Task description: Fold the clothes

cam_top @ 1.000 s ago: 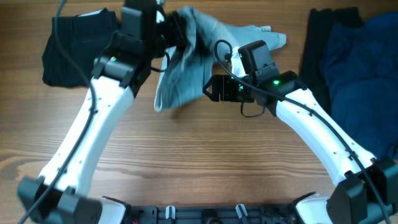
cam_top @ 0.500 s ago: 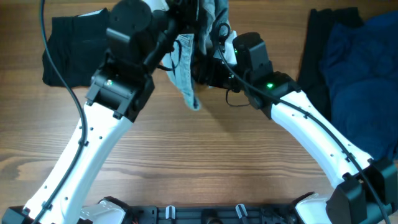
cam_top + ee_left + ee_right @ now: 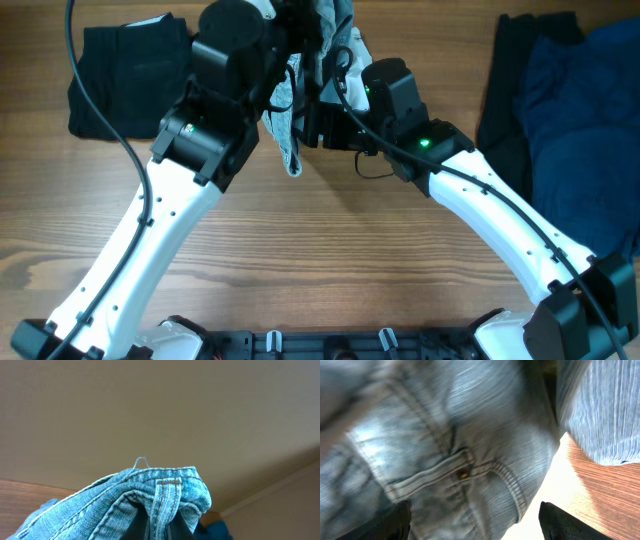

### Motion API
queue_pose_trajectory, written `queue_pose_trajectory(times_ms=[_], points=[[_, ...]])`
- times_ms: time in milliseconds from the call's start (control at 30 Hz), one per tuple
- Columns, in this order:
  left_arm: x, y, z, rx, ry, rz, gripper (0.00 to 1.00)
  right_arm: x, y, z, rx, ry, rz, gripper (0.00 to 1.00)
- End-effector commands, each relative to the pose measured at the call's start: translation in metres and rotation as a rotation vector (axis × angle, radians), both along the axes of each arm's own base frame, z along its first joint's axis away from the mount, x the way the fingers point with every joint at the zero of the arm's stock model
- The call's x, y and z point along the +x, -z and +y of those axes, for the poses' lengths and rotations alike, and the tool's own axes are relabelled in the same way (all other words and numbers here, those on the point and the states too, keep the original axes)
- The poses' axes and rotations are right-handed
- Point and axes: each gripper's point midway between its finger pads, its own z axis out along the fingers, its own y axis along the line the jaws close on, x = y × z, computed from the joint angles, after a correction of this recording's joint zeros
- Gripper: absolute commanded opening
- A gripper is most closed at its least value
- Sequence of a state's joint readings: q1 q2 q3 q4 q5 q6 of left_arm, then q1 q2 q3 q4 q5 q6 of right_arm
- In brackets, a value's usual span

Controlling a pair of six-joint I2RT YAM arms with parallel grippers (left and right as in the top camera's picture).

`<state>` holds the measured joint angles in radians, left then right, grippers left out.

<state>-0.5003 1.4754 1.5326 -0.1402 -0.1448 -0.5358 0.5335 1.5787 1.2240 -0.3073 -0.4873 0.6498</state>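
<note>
Over the table, seen from above, we find the denim shorts hanging above the wood near twelve o'clock, bunched at the top and drooping in a narrow tail toward six o'clock; the left gripper is up at the bunched end, mostly buried in cloth, its jaws pressed together on the fabric; the right gripper reaches in from three o'clock, level with the hanging tail and just beside it, jaws spread; a black garment lies flat at ten o'clock, well apart from the shorts; a dark blue heap sits between two and three o'clock, with a black cloth along its nine o'clock edge.

From the left wrist, we look past the waistband, which is folded over and crosses the lower half of the view; a belt loop runs down toward six o'clock between two dark fingers that pinch the denim; a loose thread stands up at twelve o'clock of the fold; behind it is a plain beige surface.

From the right wrist, denim fills nearly everything; a seam with a brass rivet sits near the centre; the gripper's own fingers show at seven and five o'clock, far apart, with the cloth ahead of them; we cannot tell whether they touch it; bare wood of the table shows at four o'clock.
</note>
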Motion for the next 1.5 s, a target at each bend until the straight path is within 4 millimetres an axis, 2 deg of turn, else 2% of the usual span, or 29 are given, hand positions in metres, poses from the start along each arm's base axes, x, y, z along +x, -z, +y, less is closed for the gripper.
queue_pose_trajectory(times_ms=[0,133,300,400,500,567,700,833,1033,1067,1100,1167,1200,1367,1467], points=[[0.007,-0.013,0.006,0.018,-0.051,-0.045,0.04,-0.005,-0.004,0.005,0.006,-0.045,-0.014,0.83],[0.014,-0.006,0.004,0.022,-0.059,-0.039,0.04,-0.011,0.002,0.005,-0.019,-0.062,0.003,0.83],[0.016,-0.011,0.003,0.008,-0.059,-0.062,0.04,-0.020,0.010,0.018,-0.070,-0.079,-0.025,0.83],[0.015,-0.014,0.003,0.002,-0.058,-0.074,0.04,-0.025,0.026,0.028,-0.114,-0.083,-0.016,0.83],[0.014,-0.017,0.003,-0.001,-0.058,-0.079,0.04,-0.022,0.045,0.029,-0.160,-0.070,0.005,0.83],[0.014,-0.018,0.003,-0.002,-0.059,-0.081,0.04,-0.018,0.060,0.027,-0.193,-0.054,0.025,0.82],[0.014,-0.023,0.006,-0.012,-0.065,-0.099,0.04,-0.013,0.077,0.016,-0.260,0.004,0.052,0.80],[0.016,-0.024,0.012,-0.013,-0.078,-0.100,0.04,-0.005,0.077,0.009,-0.295,0.052,0.024,0.79],[0.016,-0.019,0.013,-0.002,-0.080,-0.083,0.04,0.010,0.064,0.016,-0.269,0.052,-0.078,0.74],[0.016,-0.018,0.013,0.000,-0.080,-0.079,0.04,0.012,0.061,0.017,-0.262,0.048,-0.097,0.69],[0.017,-0.017,0.014,0.002,-0.081,-0.075,0.04,0.013,0.059,0.018,-0.259,0.048,-0.105,0.56],[0.018,-0.015,0.017,0.006,-0.092,-0.070,0.04,0.015,0.058,0.017,-0.261,0.054,-0.114,0.19],[0.019,-0.014,0.020,0.009,-0.100,-0.066,0.04,0.017,0.058,0.014,-0.266,0.065,-0.116,0.04],[0.026,-0.014,0.040,0.011,-0.145,-0.064,0.04,0.019,0.048,0.004,-0.276,0.091,-0.130,0.04],[0.031,-0.014,0.061,0.016,-0.188,-0.056,0.04,0.019,0.024,-0.015,-0.291,0.131,-0.171,0.04]])
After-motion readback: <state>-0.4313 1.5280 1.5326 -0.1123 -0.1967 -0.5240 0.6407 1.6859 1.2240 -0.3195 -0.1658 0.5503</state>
